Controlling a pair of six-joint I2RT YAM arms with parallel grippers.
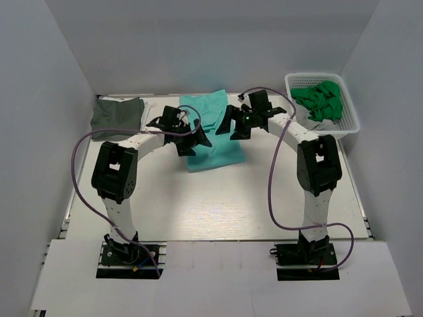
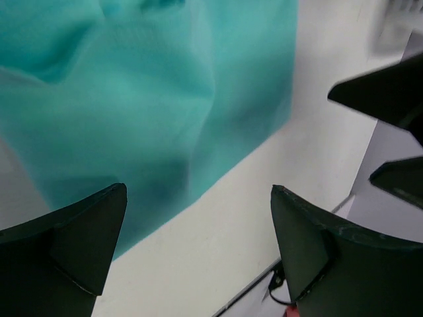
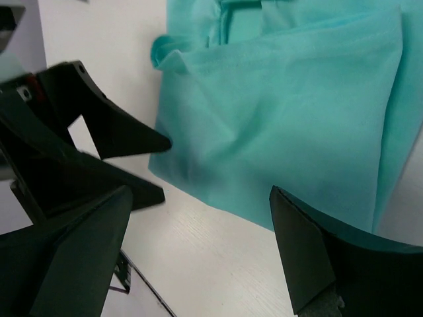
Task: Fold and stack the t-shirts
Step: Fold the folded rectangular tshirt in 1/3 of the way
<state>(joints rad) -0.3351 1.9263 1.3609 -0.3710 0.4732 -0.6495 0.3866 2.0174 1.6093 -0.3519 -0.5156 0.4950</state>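
A teal t-shirt lies partly folded on the white table at the back centre. It also shows in the left wrist view and the right wrist view. My left gripper is open and empty above the shirt's left side. My right gripper is open and empty above its right side. A folded grey-green t-shirt lies at the back left. Crumpled green shirts fill a white basket at the back right.
Grey walls close in the table on the left, back and right. The left gripper's fingers show in the right wrist view, close to the teal shirt's corner. Purple cables loop beside both arms.
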